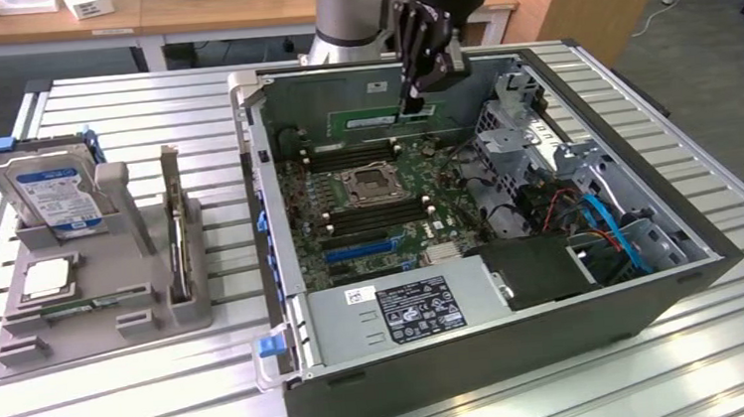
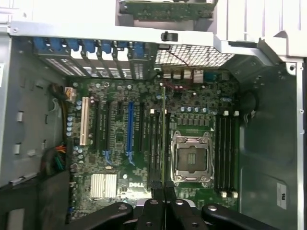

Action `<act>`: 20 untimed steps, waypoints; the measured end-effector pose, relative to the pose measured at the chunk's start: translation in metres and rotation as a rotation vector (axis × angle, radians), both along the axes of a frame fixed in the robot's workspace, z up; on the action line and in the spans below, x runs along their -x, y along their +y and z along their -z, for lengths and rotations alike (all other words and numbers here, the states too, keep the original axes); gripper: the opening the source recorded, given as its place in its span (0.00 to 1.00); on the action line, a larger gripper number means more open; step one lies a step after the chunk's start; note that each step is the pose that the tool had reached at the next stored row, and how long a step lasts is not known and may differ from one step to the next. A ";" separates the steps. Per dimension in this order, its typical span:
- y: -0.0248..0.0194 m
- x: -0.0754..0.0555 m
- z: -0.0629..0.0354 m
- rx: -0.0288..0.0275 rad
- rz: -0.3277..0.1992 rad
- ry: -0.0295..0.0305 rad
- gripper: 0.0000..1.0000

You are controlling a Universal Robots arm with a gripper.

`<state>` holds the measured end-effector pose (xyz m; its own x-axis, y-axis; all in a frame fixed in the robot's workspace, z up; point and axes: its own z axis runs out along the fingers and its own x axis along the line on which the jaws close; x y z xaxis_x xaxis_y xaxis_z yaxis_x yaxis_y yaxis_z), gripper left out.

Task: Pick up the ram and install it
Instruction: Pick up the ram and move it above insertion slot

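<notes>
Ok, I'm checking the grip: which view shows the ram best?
The exterior view: the ram shows its long green face, held by the gripper above the motherboard. In the wrist view it is edge-on, a thin line over the memory slots.

It looked like a robotics lab: a robot arm (image 1: 344, 21) stood at the far edge of a slotted aluminium worktop (image 1: 136, 416) carrying an open PC case (image 1: 491, 368) and a parts rack (image 1: 89, 325), with wooden desks (image 1: 198, 18) behind.
</notes>
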<state>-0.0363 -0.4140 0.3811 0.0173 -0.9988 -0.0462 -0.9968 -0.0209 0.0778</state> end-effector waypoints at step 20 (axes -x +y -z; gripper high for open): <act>0.0135 -0.016 0.0071 -0.0010 -0.001 0.0000 0.12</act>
<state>-0.0207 -0.4005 0.3740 0.0182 -0.9987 -0.0472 -0.9967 -0.0218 0.0778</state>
